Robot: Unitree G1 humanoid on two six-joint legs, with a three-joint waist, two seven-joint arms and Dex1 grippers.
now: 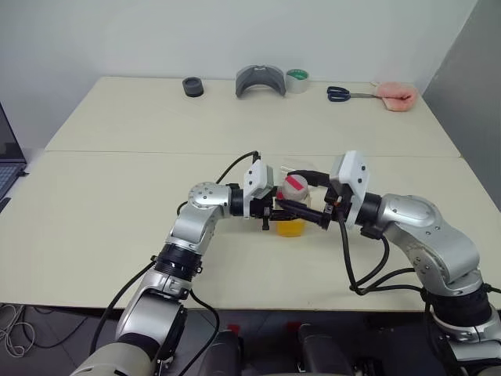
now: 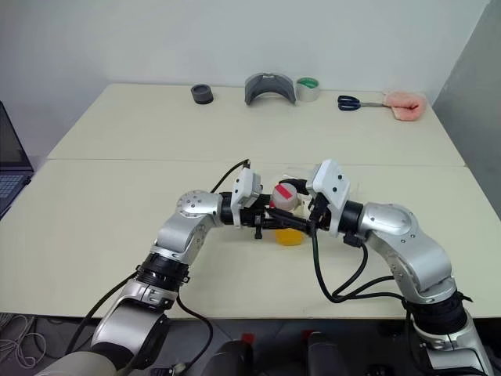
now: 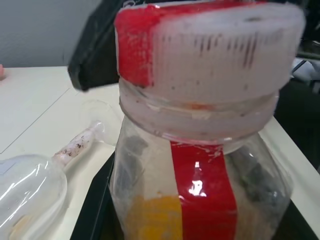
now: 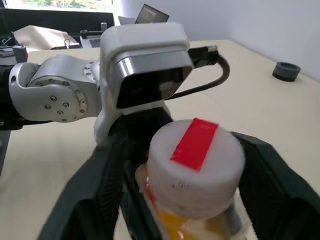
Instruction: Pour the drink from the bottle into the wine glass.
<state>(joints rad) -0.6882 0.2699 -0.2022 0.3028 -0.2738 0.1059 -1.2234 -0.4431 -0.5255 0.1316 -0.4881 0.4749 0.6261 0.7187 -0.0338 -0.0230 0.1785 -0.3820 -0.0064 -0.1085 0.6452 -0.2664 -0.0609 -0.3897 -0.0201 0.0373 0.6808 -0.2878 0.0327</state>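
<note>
Over the table, left gripper (image 1: pixel 275 213) is clenched on the bottle (image 1: pixel 292 210), which stands upright, white cap (image 4: pixel 196 159) still on, orange drink (image 1: pixel 290 227) low inside. Just beside it the wine glass (image 3: pixel 35 187) lies on its side. Right gripper (image 4: pixel 187 200) straddles the cap, fingers (image 4: pixel 272 185) spread apart on either side.

The bottle (image 3: pixel 200 165) stands capped — orange drink (image 3: pixel 152 220) low inside — with the wine glass (image 3: pixel 35 192) lying beside it.
</note>
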